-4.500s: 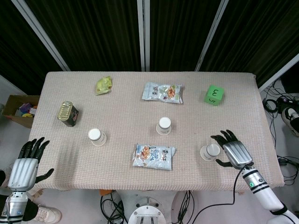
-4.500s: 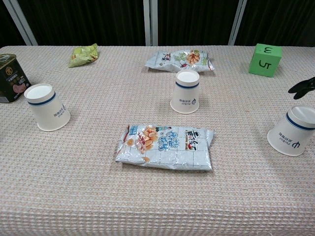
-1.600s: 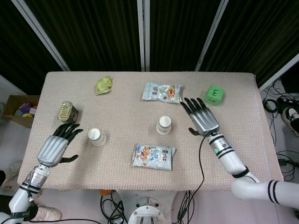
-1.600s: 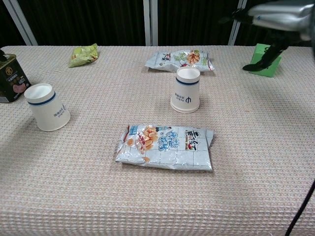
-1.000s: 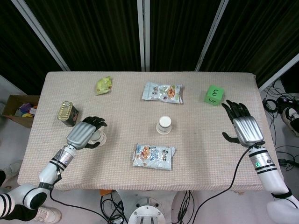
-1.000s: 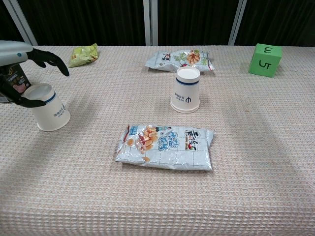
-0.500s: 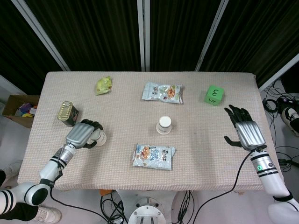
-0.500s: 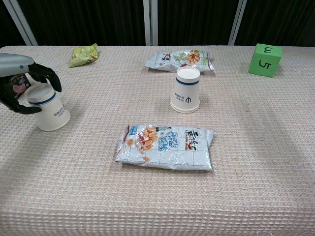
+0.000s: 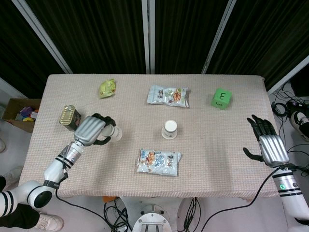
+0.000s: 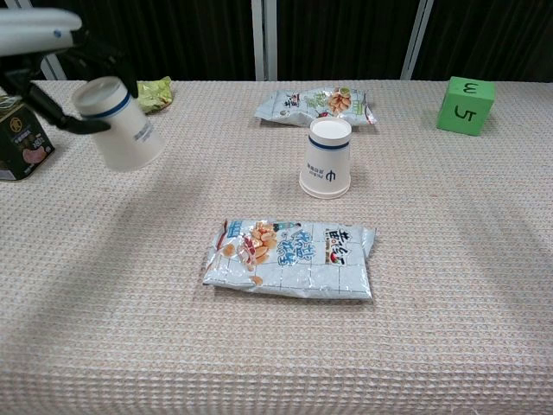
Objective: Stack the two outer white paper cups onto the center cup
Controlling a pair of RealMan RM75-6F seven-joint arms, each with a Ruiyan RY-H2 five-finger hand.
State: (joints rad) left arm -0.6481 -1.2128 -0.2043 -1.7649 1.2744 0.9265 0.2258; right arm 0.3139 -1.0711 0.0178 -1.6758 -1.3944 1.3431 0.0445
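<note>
Chest view: left hand grips a tilted cup (airborne); it could clip the center cup.

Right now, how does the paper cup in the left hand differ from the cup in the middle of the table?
The held cup is lifted off the table and tilted, gripped by the left hand; the center cup stands upside down on the table, with the cup from the right stacked over it. The held cup hangs at the left, near the green can; the center cup stands just behind the snack bag. Both are white with a blue band.
</note>
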